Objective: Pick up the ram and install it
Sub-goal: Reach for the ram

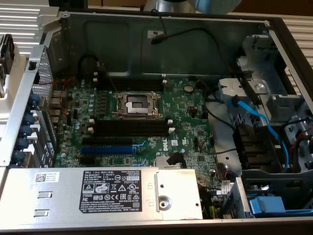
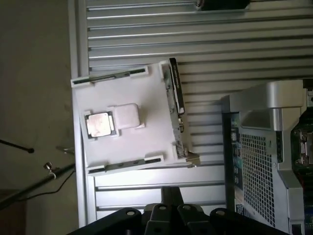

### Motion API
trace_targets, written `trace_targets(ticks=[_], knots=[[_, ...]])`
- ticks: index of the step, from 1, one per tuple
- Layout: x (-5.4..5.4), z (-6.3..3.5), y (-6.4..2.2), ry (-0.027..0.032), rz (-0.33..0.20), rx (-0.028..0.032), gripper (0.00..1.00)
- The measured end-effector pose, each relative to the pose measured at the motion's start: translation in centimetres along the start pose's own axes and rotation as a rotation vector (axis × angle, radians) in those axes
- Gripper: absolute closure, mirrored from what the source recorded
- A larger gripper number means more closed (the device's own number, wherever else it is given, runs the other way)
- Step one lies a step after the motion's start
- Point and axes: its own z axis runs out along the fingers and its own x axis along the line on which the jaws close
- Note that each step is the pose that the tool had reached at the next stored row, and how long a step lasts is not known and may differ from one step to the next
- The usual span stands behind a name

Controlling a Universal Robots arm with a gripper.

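White plastic tray (image 2: 146,142) on the slatted metal desk (image 2: 205,29) holds long thin dark ram strips (image 2: 176,98) on edge, along its top and bottom sides in the wrist view. Jaws are closed, gripping nothing, apart from the tray. Exterior view: long black memory slots (image 1: 129,129) lie at 6 o'clock of the silver CPU socket (image 1: 137,104).

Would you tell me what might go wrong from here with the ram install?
The ram stands on edge in the white tray, which also holds a chip. A skewed grasp by the gripper may tip it or jolt the chip. In the case, the black slots flank the open socket, so a misaligned ram could strike it.
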Motion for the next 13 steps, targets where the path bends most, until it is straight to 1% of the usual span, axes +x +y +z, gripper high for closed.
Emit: trace_targets(ticks=[1, 3, 7, 9, 13], knots=[[0.9, 0.23, -0.07, -0.0002, 0.000, 0.0017, 0.90], [1.8, 0.49, -0.13, -0.0001, 0.000, 0.0028, 0.90], [3.6, 1.17, -0.27, -0.0002, -0.001, 0.0031, 0.90], [4.0, 1.44, -0.30, -0.0002, -0.011, 0.0030, 0.90], [4.2, 1.64, -0.30, 0.0004, -0.054, 0.0032, 0.90]])
